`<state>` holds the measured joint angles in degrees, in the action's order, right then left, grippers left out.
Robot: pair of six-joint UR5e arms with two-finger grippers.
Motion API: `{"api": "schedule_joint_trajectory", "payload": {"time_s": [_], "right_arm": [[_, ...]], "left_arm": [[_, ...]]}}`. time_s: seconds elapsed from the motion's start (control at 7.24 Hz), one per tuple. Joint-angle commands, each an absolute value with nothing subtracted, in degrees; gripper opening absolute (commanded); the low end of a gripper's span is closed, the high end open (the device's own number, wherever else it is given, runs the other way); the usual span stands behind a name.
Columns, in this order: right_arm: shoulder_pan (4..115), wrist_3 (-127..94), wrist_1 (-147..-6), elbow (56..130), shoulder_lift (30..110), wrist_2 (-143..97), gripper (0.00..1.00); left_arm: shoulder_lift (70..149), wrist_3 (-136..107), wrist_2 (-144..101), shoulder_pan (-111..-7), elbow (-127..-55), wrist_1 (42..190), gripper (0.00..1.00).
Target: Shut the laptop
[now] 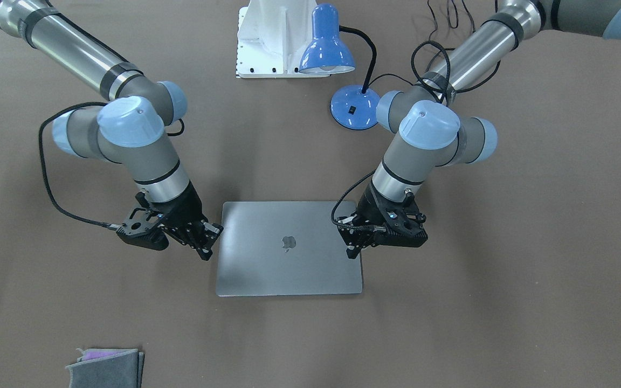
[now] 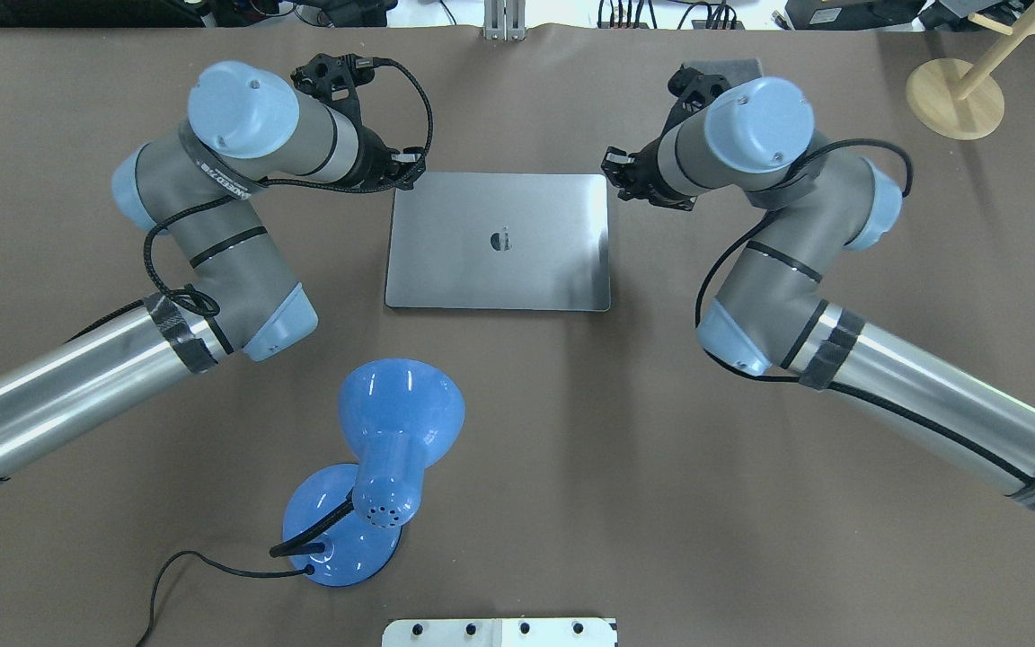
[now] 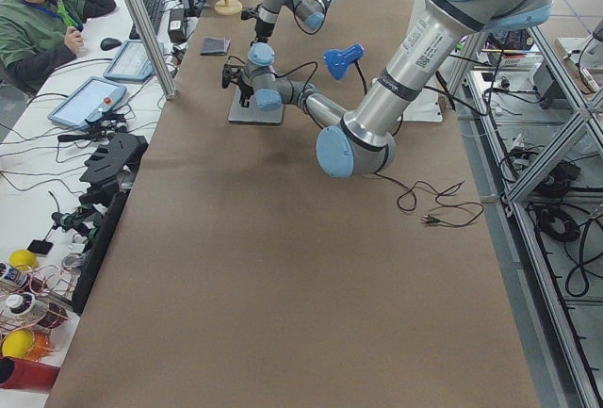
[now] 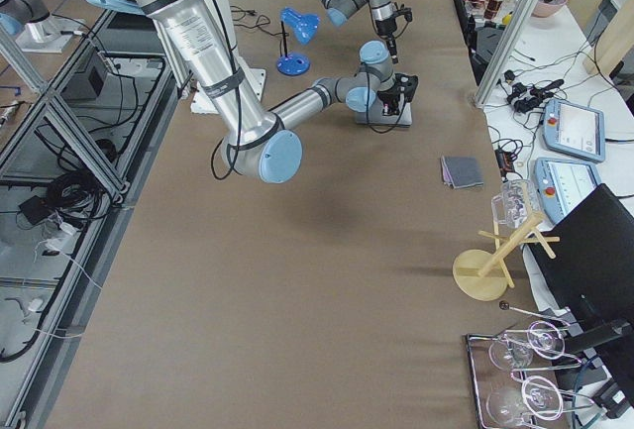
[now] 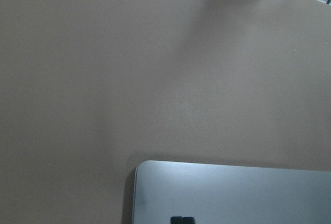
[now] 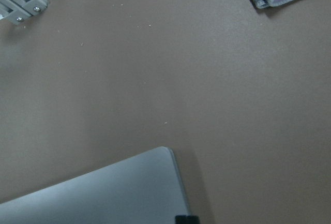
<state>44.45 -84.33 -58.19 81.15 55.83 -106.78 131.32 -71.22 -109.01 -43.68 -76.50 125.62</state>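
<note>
The space-grey laptop (image 1: 289, 249) lies shut and flat on the brown table, its lid with the dark apple logo facing up; it also shows in the overhead view (image 2: 499, 243). My left gripper (image 1: 353, 251) hangs at the laptop's side edge near a front corner, fingers together and empty; it shows in the overhead view (image 2: 406, 172) too. My right gripper (image 1: 208, 248) is at the opposite side edge, also shut and empty (image 2: 615, 173). Each wrist view shows one rounded lid corner (image 5: 232, 193) (image 6: 103, 190) and a single dark fingertip at the bottom edge.
A blue desk lamp (image 1: 328, 49) with its round base (image 1: 354, 108) and cable stands behind the laptop near a white mount (image 1: 267, 43). A folded grey cloth (image 1: 107, 367) lies at the table's far edge. A wooden stand (image 2: 954, 99) is at the far right.
</note>
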Motion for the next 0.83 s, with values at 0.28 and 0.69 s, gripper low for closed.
{"api": "schedule_joint_trajectory", "payload": {"time_s": [0.28, 0.69], "right_arm": [[55.86, -57.72, -64.06, 89.38, 69.58, -116.16, 1.0], [69.82, -32.79, -64.42, 92.72, 84.5, -123.12, 1.0]], "left_arm": [[118.16, -51.83, -124.49, -55.49, -100.49, 102.99, 0.99], [111.89, -22.36, -125.33, -65.78, -106.17, 85.22, 0.99]]}}
